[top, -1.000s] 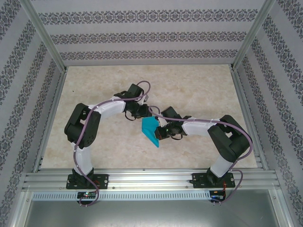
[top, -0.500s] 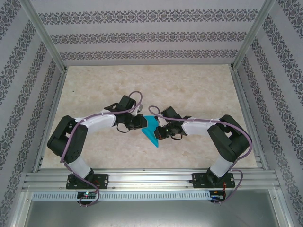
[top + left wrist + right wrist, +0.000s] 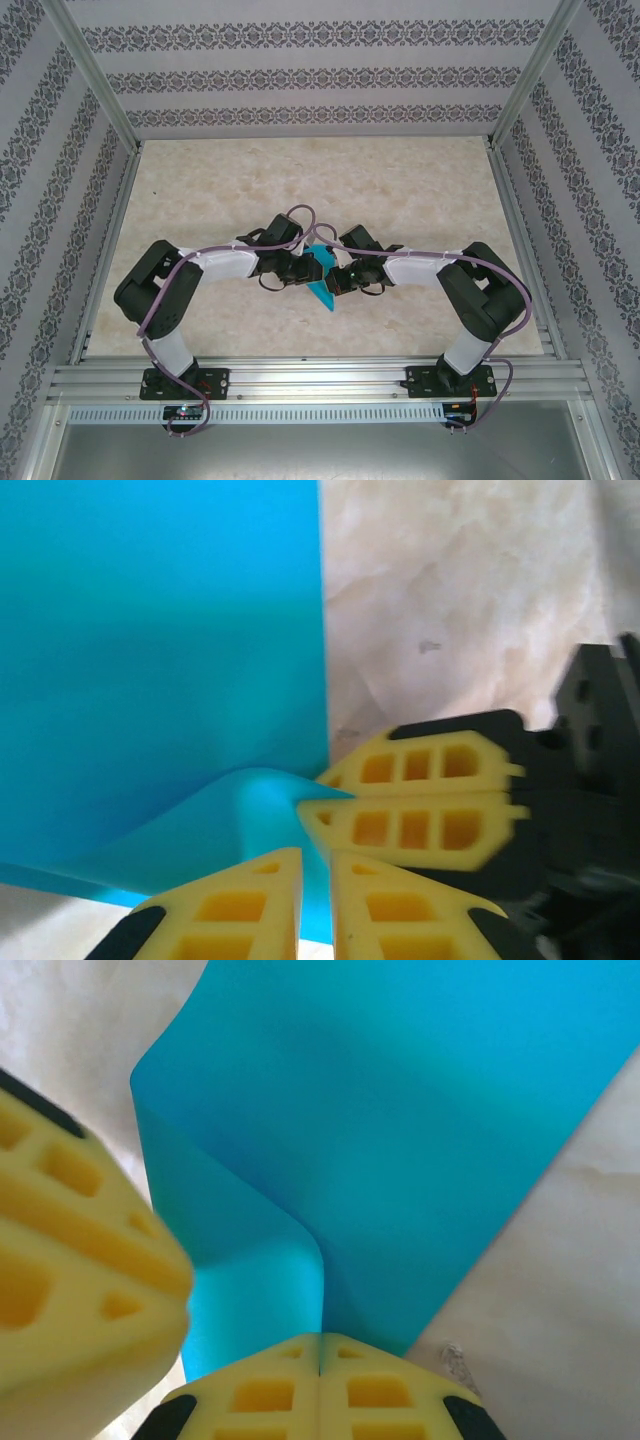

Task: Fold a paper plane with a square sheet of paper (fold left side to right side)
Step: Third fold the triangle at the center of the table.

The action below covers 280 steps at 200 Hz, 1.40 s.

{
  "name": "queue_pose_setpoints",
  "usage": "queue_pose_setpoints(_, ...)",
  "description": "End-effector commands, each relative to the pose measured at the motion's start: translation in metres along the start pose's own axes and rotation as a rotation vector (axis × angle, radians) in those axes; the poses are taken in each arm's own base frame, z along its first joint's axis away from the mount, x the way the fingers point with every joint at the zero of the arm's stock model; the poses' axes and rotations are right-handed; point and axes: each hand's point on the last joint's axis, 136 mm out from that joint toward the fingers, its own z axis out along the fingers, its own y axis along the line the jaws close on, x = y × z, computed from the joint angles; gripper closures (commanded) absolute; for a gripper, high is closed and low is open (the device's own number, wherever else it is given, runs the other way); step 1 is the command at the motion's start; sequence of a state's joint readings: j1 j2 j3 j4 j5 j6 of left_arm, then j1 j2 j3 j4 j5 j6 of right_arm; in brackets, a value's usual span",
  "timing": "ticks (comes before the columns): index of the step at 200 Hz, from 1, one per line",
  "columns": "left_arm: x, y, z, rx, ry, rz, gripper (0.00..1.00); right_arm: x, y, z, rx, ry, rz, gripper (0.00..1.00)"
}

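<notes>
The right gripper point(image 3: 320, 1388) has its yellow jaws pressed fully together, pinching a curled edge of the teal sheet of paper point(image 3: 400, 1110). Tip to tip with it, the left gripper point(image 3: 316, 905) has its jaws drawn almost shut, with nothing between them. The sheet bows up from the grip, bent over but not creased flat. It sits at the middle of the table point(image 3: 400, 180). The left-to-right fold looks under way, and no plane shape shows yet.
</notes>
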State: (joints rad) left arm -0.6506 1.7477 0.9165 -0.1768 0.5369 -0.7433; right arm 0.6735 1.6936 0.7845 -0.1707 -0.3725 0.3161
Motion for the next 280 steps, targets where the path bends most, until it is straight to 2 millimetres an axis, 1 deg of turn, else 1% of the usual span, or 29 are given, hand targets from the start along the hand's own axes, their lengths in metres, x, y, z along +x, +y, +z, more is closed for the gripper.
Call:
queue_pose_setpoints(1, 0.002, 0.009, 0.008, -0.033, -0.006, 0.001, 0.83, 0.022, -0.018, 0.011, 0.062, 0.075, 0.011, 0.95)
queue_pose_setpoints(35, 0.004, 0.020, 0.010, -0.075, -0.004, -0.002, 0.83, 0.022, -0.019, 0.011, 0.067, 0.077, 0.012, 0.95)
queue_pose_setpoints(109, 0.009, 0.036, 0.018, -0.116, 0.010, -0.014, 0.83, 0.024, -0.022, 0.011, 0.078, 0.082, 0.013, 0.95)
queue_pose_setpoints(127, 0.011, 0.041, 0.019, -0.130, 0.015, -0.019, 0.83, 0.023, -0.021, 0.009, 0.074, 0.077, 0.013, 0.95)
queue_pose_setpoints(144, 0.014, 0.048, 0.022, -0.148, 0.021, -0.025, 0.83, 0.018, -0.017, 0.007, 0.062, 0.063, 0.014, 0.94)
queue_pose_setpoints(157, 0.017, 0.052, 0.023, -0.160, 0.024, -0.031, 0.83, 0.009, -0.012, 0.001, 0.045, 0.041, 0.016, 0.91)
queue_pose_setpoints(170, 0.019, 0.057, 0.024, -0.168, 0.026, -0.037, 0.84, 0.000, -0.006, -0.008, 0.042, 0.015, 0.020, 0.85)
queue_pose_setpoints(193, 0.023, 0.063, 0.025, -0.180, 0.030, -0.044, 0.84, -0.021, 0.001, -0.033, 0.044, -0.056, 0.027, 0.72)
queue_pose_setpoints(204, 0.024, 0.064, 0.026, -0.183, 0.031, -0.045, 0.84, -0.027, 0.002, -0.046, 0.047, -0.085, 0.035, 0.68)
queue_pose_setpoints(212, 0.023, 0.064, 0.026, -0.182, 0.029, -0.045, 0.84, -0.028, 0.003, -0.053, 0.049, -0.096, 0.040, 0.66)
queue_pose_setpoints(228, 0.023, 0.064, 0.026, -0.182, 0.029, -0.045, 0.84, -0.021, 0.005, -0.064, 0.042, -0.096, 0.052, 0.65)
queue_pose_setpoints(242, 0.021, 0.062, 0.025, -0.180, 0.025, -0.042, 0.84, -0.011, 0.018, -0.068, -0.030, -0.082, 0.073, 0.66)
queue_pose_setpoints(260, 0.020, 0.061, 0.024, -0.180, 0.022, -0.037, 0.85, 0.003, 0.038, -0.065, -0.153, -0.062, 0.124, 0.67)
queue_pose_setpoints(280, 0.019, 0.061, 0.023, -0.186, 0.018, -0.034, 0.85, 0.009, 0.055, -0.058, -0.263, -0.056, 0.178, 0.68)
